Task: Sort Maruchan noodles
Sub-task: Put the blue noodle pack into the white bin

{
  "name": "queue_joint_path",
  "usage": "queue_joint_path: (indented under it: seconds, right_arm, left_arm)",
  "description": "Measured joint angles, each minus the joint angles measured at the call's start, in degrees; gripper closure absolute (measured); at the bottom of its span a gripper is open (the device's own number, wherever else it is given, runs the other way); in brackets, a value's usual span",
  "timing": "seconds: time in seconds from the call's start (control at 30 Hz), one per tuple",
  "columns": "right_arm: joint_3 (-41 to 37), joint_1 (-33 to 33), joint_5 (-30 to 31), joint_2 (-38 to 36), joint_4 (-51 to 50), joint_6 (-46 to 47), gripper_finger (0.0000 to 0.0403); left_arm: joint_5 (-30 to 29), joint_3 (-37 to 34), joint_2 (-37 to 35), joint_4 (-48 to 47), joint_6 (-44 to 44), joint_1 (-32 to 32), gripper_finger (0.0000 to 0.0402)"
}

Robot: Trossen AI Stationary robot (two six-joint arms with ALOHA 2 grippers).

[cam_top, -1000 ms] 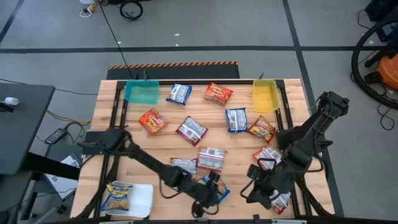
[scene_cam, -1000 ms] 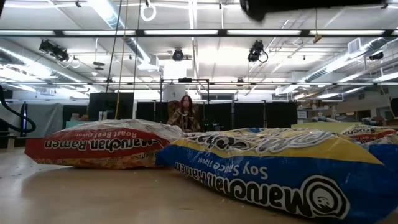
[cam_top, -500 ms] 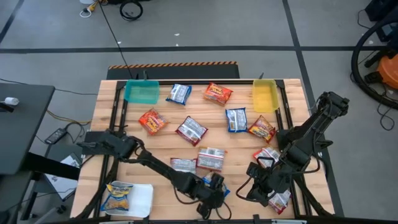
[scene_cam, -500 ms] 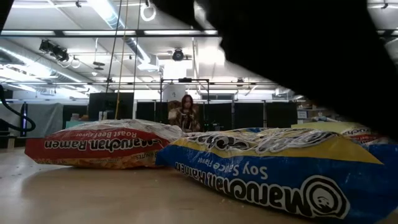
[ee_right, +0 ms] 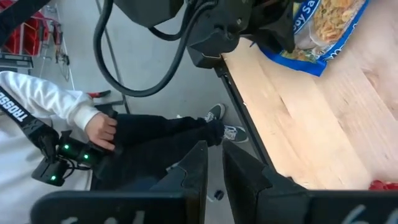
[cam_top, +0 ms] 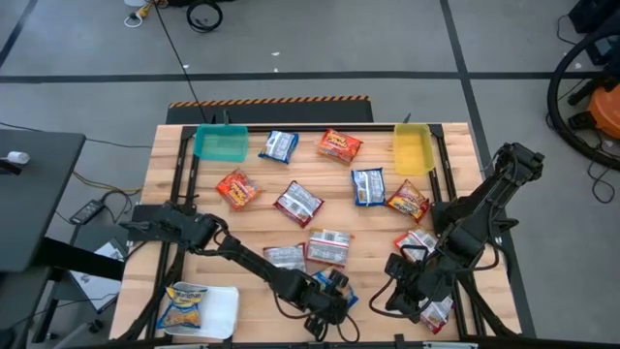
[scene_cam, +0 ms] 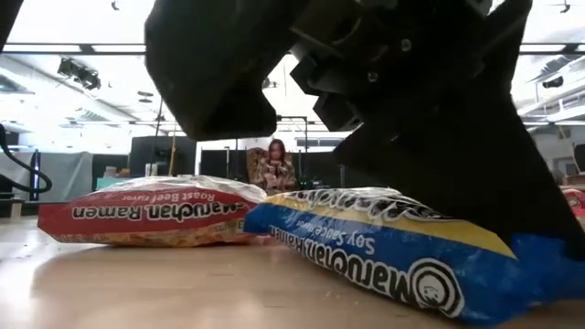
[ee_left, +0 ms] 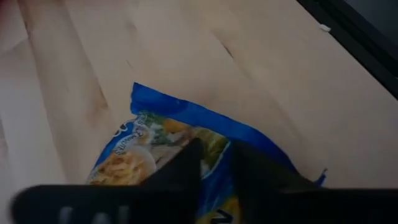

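Observation:
A blue-and-yellow Maruchan noodles packet (cam_top: 343,291) lies flat near the middle of the table's near edge. My left gripper (cam_top: 327,299) is down on it from the left, its fingers close together on the packet's printed top face (ee_left: 155,137). In the low view the gripper's dark bulk covers the packet's (scene_cam: 366,256) right end. My right gripper (cam_top: 399,291) hangs slightly open and empty above the near right part of the table, beside a red-and-white packet (cam_top: 438,312). Several more packets lie spread over the table. My left gripper is closing on the blue-and-yellow packet, its fingertips (ee_left: 186,165) on the top face (ee_left: 214,146), short of the blue far seam. The fingers slant down from the table's left. They hide how much plastic is caught. The packet rests on the table.
A teal tray (cam_top: 221,145) and a yellow tray (cam_top: 412,150) stand at the far edge. A white tray (cam_top: 221,312) at the near left holds one blue-and-yellow packet (cam_top: 182,305). A red packet (scene_cam: 146,215) lies just beside the held one. A person (ee_right: 74,124) stands past the near edge.
My left gripper has come down onto the blue-and-yellow packet, tipping more steeply downward, and its bulk now fills the top of the low view. The packet has shifted a little on the table beneath it.

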Motion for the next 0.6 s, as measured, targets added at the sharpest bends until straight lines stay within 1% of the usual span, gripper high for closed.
queue_joint_path:
  seconds: [0.07,0.1,0.23,0.3,0.43,0.6]
  right_arm:
    - [0.0,0.0,0.0,0.0,0.1,-0.1,0.0349]
    - [0.0,0.0,0.0,0.0,0.0,0.0,0.0349]
    - [0.0,0.0,0.0,0.0,0.2,0.2,0.0349]
    - [0.0,0.0,0.0,0.0,0.2,0.3,0.0349]
    - [0.0,0.0,0.7,0.0,0.2,0.3,0.0349]
    - [0.0,0.0,3.2,0.0,0.0,-0.4,0.0349]
  left_arm:
    - [0.0,0.0,0.2,-0.1,0.0,0.2,0.0375]
    - [0.1,0.0,0.5,0.3,0.0,0.2,0.0387]
    - [0.1,0.1,0.1,-1.1,0.8,0.2,0.0393]
    - [0.2,1.7,-0.8,-6.1,0.8,0.2,0.0396]
    - [0.1,8.6,-4.7,-17.7,0.4,-0.1,0.0398]
    - [0.0,16.0,-8.4,-31.2,-6.9,-2.1,0.0399]
